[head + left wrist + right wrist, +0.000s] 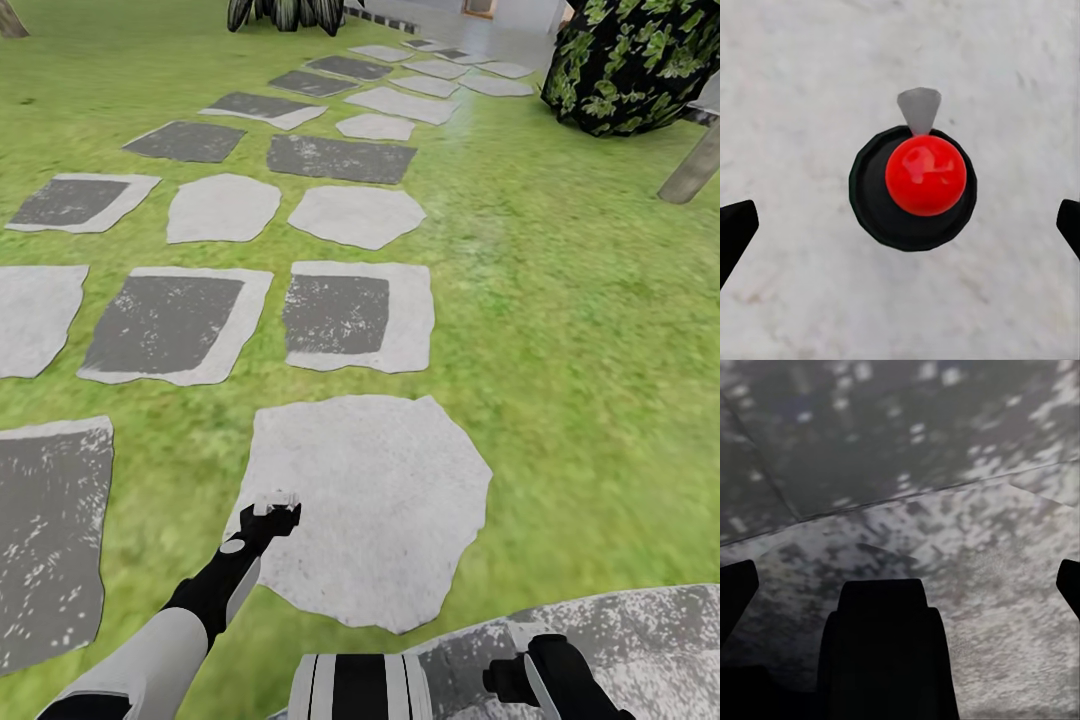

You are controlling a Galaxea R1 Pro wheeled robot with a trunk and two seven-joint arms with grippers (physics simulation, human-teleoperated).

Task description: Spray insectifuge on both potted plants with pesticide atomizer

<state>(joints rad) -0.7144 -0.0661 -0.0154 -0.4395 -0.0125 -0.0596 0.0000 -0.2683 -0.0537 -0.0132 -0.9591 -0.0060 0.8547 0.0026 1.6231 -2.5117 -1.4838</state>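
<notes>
- A lawn (pixel 560 330) is crossed by grey and white paving stones (pixel 372 500), with dark bushes (pixel 630 60) at the far edge.
- The left gripper (pixel 272 508) hangs over a pale stone, fingers apart; between them, seen end-on, is a black round thing with a red ball (pixel 925 174) on top — the sprayer, as far as I can tell.
- The right gripper (pixel 900 585) sits low above a mottled stone, fingers spread and empty.

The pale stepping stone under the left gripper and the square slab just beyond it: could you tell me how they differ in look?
The pale stepping stone is irregular and rounded in outline, while the square slab is roughly rectangular. The stone is uniformly light grey, whereas the slab has a dark grey centre with a pale border. The left gripper hangs over the stone, not the slab. Both lie flat in the grass.
</notes>
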